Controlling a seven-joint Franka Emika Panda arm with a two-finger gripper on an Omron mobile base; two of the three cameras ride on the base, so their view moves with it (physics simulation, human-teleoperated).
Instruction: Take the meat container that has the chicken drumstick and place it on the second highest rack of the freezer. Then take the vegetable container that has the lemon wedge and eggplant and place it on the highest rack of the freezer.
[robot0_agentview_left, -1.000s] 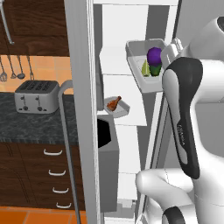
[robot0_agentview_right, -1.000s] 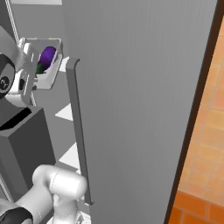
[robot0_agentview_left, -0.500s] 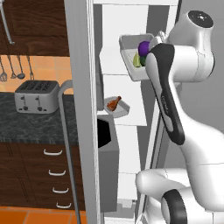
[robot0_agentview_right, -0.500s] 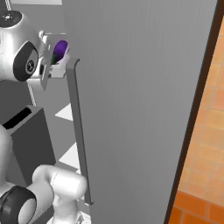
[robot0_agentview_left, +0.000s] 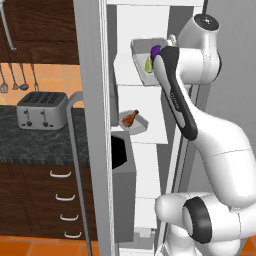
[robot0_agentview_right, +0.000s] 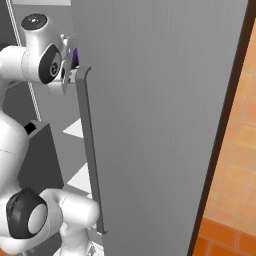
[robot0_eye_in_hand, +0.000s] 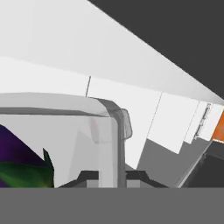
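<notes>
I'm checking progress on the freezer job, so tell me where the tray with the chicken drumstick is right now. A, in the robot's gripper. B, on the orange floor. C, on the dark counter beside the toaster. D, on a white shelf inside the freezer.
D: the chicken drumstick lies in its tray on a white shelf inside the freezer, below the tray with the eggplant that the arm holds up.

This was a kitchen: an open freezer (robot0_agentview_left: 150, 165) with white shelves stood beside dark wooden cabinets (robot0_agentview_left: 40, 200), a speckled counter (robot0_agentview_left: 35, 142) carrying a toaster (robot0_agentview_left: 42, 110), utensils (robot0_agentview_left: 20, 77) hanging on the wall.
</notes>
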